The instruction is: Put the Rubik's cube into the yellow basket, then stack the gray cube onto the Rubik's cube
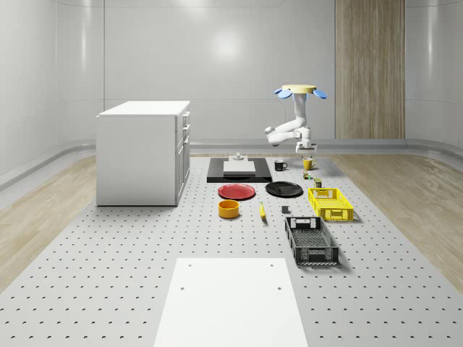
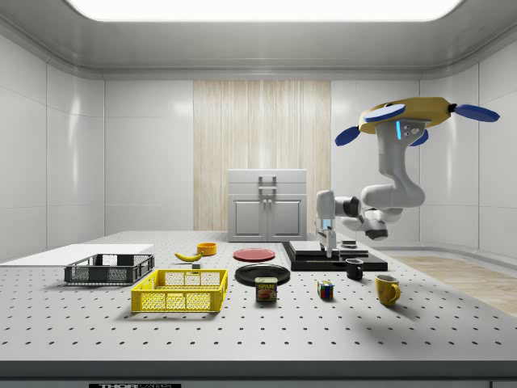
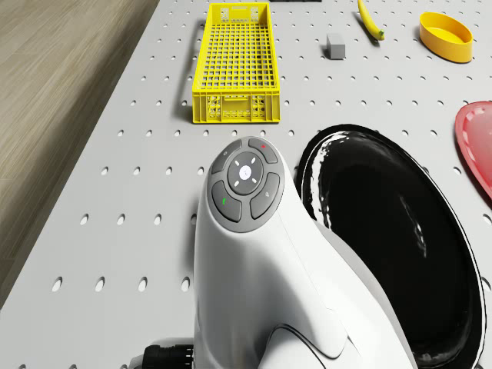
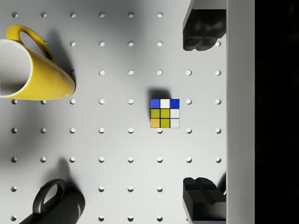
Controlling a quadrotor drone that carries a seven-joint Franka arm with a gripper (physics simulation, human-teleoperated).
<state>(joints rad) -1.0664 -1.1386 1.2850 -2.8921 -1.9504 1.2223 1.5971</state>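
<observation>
Fingers (image 4: 202,35) are spread wide, gripping nothing, and your gripper (image 4: 202,116) hangs above the Rubik's cube (image 4: 165,113), well clear of it. That cube sits on the table (image 1: 108,289) near its far edge, in front of the yellow mug (image 4: 35,70) and black mug (image 4: 58,205). Your drone (image 2: 416,117) hovers over that far end; the yellow basket (image 1: 330,203) lies well apart.

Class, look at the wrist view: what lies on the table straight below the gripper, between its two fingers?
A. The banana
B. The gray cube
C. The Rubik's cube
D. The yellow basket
C: the Rubik's cube sits midway between the fingers of the open gripper.
</observation>
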